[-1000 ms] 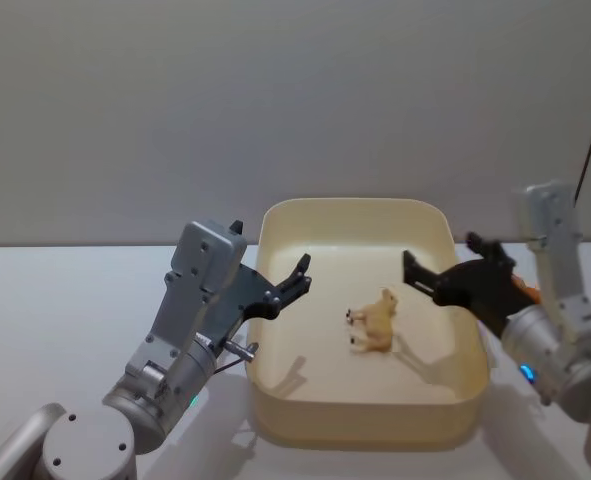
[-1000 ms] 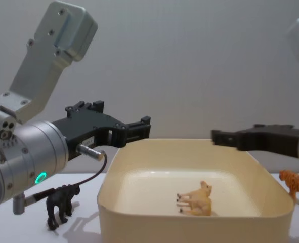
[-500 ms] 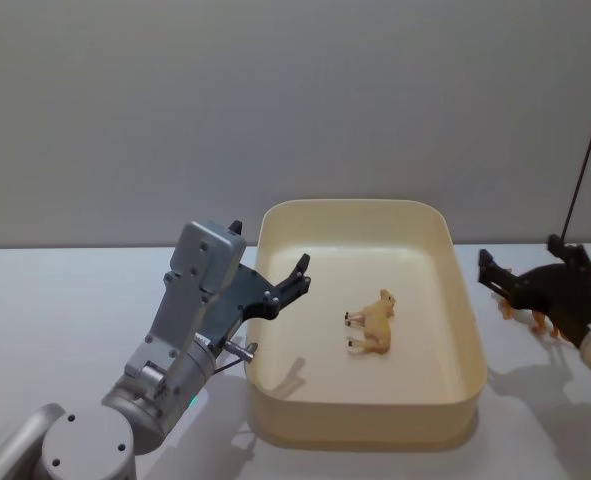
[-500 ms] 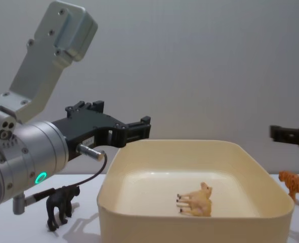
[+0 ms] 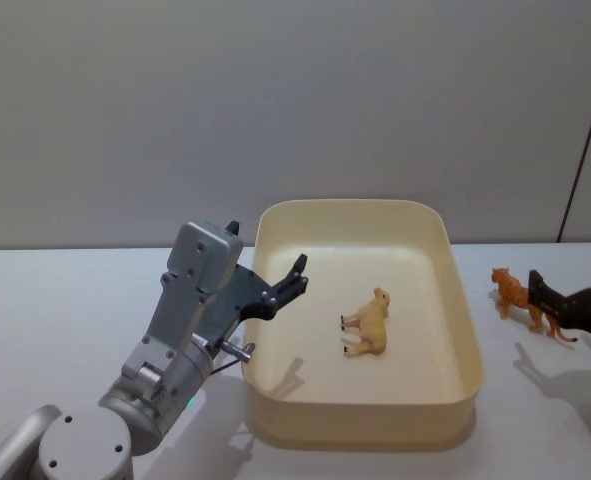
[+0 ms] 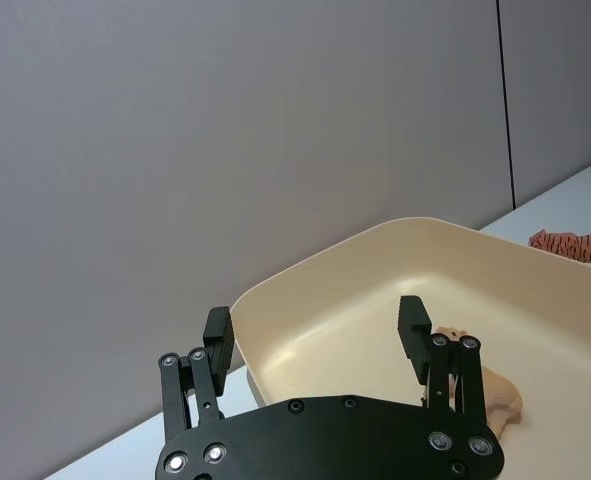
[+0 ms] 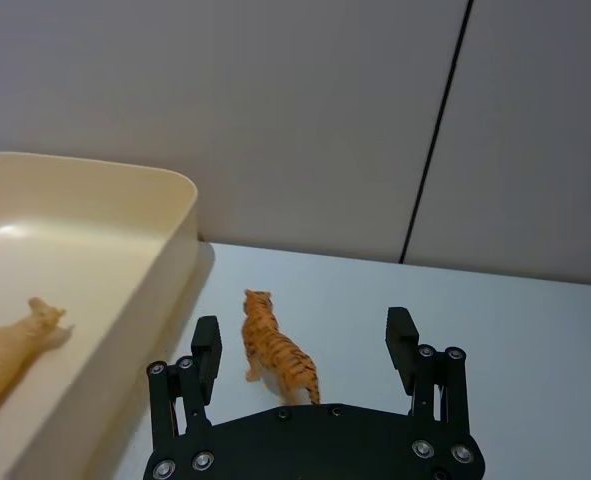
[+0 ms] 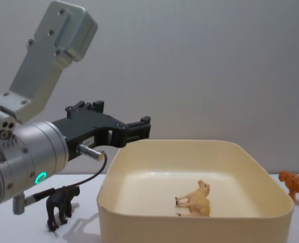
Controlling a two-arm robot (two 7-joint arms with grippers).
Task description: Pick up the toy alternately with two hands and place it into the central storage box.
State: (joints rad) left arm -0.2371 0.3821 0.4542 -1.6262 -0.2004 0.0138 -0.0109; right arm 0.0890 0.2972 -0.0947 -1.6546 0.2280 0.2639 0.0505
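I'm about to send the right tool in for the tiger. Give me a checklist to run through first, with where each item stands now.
1. Right tool open: ok, fingers spread wide.
2. Tiger lined up: ok, upright on the table, centred in the tool's opening in the right wrist view.
3. Tiger clear of the storage box: ok, there is a gap to its wall.
4. Drop path free: not ok, the left tool hangs open over the box's left rim.
5. Room in the box: ok, one tan toy lies near the middle.
6. Right tool low enough to close on the tiger: not ok, it is still too high.
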